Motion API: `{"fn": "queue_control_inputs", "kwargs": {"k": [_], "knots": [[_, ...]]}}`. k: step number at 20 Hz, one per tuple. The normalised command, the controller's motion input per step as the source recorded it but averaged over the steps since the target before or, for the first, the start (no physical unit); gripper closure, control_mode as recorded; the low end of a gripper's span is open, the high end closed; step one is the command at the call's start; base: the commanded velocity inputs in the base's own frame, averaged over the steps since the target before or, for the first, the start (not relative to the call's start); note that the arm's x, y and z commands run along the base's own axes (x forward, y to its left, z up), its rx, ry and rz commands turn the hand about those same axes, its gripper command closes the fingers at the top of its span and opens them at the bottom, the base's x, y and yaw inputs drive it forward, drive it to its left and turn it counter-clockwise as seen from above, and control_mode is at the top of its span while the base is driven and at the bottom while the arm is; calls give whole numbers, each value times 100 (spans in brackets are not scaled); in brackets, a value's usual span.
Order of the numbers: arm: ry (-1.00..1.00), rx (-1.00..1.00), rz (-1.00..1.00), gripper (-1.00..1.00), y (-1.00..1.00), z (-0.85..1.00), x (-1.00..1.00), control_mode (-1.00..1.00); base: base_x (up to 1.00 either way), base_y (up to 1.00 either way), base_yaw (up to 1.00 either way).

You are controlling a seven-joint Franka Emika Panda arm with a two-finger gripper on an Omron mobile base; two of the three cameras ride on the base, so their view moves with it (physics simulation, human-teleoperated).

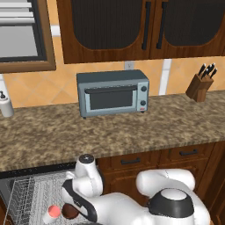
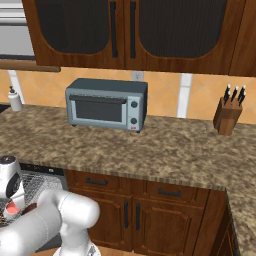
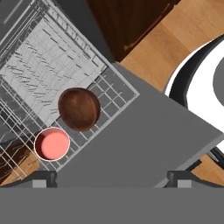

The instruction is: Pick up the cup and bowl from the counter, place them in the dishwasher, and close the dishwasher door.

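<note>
The cup (image 3: 52,144), white outside and pink-red inside, stands upright in the dishwasher's wire rack (image 3: 48,65). Right beside it in the same rack sits the dark brown bowl (image 3: 79,108). My gripper (image 3: 111,177) hangs open and empty over the lowered dishwasher door (image 3: 148,140), apart from both items. The door lies flat and open. In the left base view the cup (image 1: 53,212) and bowl (image 1: 69,211) show low in the rack (image 1: 26,193), partly behind my arm. The speckled counter (image 1: 132,132) runs above the dishwasher.
On the counter stand a grey toaster oven (image 1: 113,93), a knife block (image 1: 200,85) at the right and a white dispenser bottle (image 1: 5,105) at the far left. Wooden drawers (image 1: 132,160) flank the dishwasher. Wood floor (image 3: 183,30) lies beyond the door's edge.
</note>
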Motion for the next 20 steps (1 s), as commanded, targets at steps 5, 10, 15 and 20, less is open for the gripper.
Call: {"fn": "queue_control_inputs", "kwargs": {"k": [5, 10, 15, 20], "knots": [[-7, 4, 3, -100, 9, 20, -19, -100, 0, 0, 0], [-12, 5, 8, -100, 21, 19, -40, -100, 0, 0, 0], [-7, 3, 12, -100, 24, 6, -38, -100, 0, 0, 0], [0, -1, 16, -100, 54, 8, -17, -100, 0, 0, 0]]}}
